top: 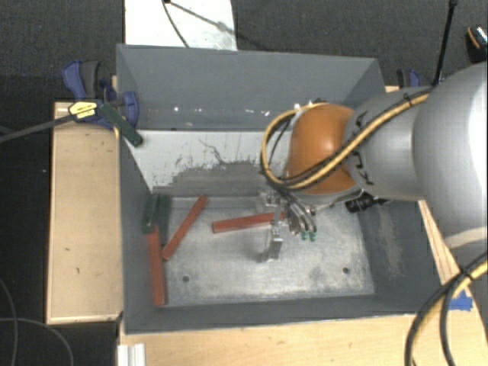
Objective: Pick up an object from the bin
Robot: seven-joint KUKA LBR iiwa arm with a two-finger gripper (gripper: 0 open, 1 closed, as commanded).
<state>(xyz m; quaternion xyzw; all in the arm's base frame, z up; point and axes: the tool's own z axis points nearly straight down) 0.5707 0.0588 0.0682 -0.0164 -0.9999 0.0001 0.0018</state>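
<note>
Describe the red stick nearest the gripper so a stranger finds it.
Start at the grey bin, then its floor's middle, just left of the gripper. The reddish-brown stick there lies nearly level; the slanted stick and the left-wall stick, same colour, lie farther left.

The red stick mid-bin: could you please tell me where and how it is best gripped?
Take the red stick probably at its free left half, from straight above, closing across its narrow width: it lies flat, clear of the other sticks, right end by the gripper.
</note>
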